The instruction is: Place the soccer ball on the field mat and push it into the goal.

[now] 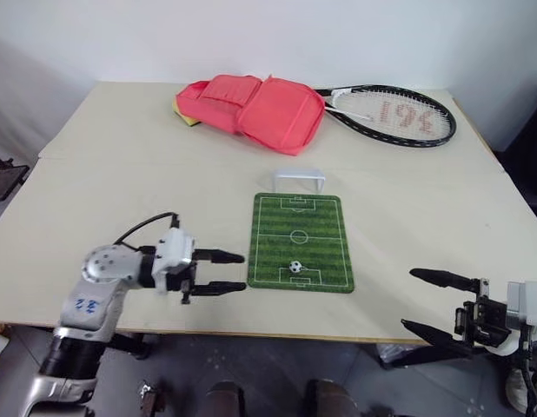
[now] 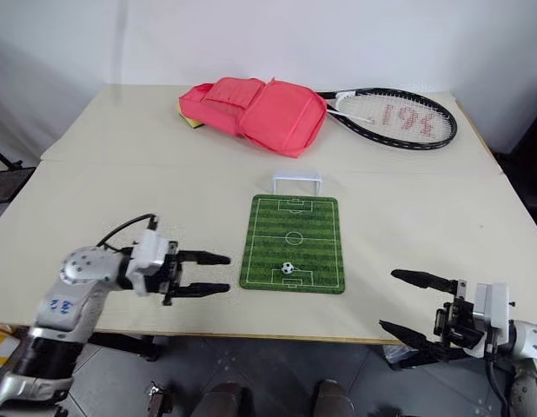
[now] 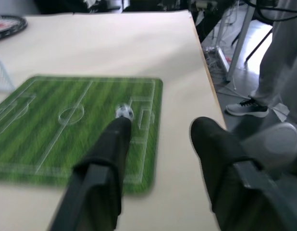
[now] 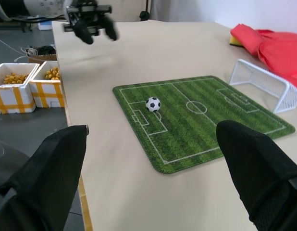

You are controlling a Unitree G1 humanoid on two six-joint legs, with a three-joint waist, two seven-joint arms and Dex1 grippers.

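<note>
Where the beige table ends, grey floor shows

One ball, one mat, one goal, one racket, one pink bag, two boxes beside the table.

Two head views from above the near table edge, angled forward and down, nearly identical, field mat at frame centre, each wrist view low and close over the tabletop, facing the mat from opposite sides, both sharing the soccer ball
</note>
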